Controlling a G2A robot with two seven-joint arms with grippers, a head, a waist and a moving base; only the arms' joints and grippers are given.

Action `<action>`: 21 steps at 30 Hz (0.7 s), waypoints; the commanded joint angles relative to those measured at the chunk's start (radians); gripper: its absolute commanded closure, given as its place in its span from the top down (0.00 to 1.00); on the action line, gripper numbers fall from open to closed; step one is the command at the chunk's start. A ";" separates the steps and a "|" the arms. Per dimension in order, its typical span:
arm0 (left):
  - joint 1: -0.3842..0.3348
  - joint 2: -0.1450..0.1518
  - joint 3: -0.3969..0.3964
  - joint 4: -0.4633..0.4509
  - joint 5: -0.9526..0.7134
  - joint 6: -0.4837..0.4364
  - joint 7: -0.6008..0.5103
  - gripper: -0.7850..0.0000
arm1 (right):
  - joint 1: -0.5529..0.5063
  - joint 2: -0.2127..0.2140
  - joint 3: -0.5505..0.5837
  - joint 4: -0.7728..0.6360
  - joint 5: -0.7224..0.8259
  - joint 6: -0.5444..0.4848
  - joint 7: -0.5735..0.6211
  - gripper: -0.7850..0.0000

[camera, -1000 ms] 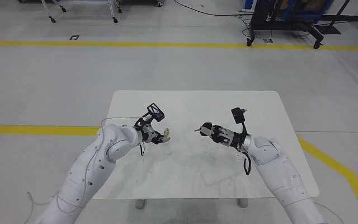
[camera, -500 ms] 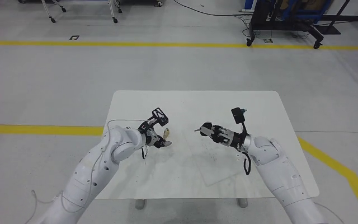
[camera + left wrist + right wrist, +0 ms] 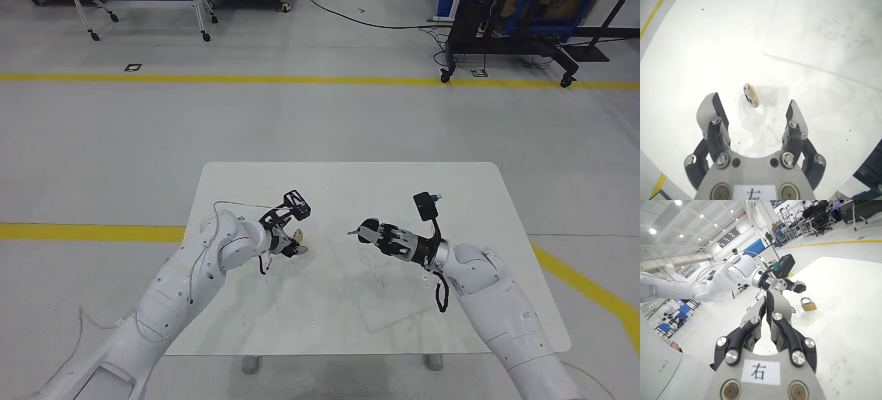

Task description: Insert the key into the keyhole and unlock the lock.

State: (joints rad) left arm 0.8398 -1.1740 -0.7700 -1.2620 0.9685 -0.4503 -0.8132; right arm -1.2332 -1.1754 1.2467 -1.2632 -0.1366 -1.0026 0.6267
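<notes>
So the small brass padlock with the silver shackle [image 3: 808, 306] is standing upright on the white table [image 3: 450, 190], shackle up, nothing touching it. The left gripper [image 3: 753, 98] hangs right over the padlock with its jaws spread wide, one finger on either side of it and clear of the brass, gripping nothing. The right gripper [image 3: 766, 296] is well apart from the padlock, on the far side from the left arm, fingers pinched tight together. From the top view a thin metal key [image 3: 352, 232] pokes out of its tips toward the padlock, though it's too small to make out more. A flat translucent sheet [image 3: 819, 37] lies on the table just beside the padlock.
</notes>
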 commanded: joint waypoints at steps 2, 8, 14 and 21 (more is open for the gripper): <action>-0.030 -0.015 0.018 0.041 -0.037 -0.011 -0.011 0.62 | 0.000 0.000 0.000 0.000 0.000 0.000 0.000 0.00; -0.070 -0.043 0.055 0.098 -0.073 0.015 -0.038 0.40 | 0.000 0.000 0.000 0.000 0.000 0.000 0.000 0.00; -0.099 -0.066 0.081 0.132 -0.080 0.078 -0.082 0.34 | 0.000 0.000 0.000 0.000 0.000 0.000 0.000 0.00; -0.114 -0.081 0.093 0.160 -0.070 0.101 -0.081 0.17 | 0.000 0.000 0.000 0.000 0.000 0.000 0.000 0.00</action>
State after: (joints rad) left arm 0.7271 -1.2524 -0.6782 -1.1066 0.8992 -0.3521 -0.8951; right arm -1.2332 -1.1754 1.2467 -1.2632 -0.1366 -1.0026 0.6267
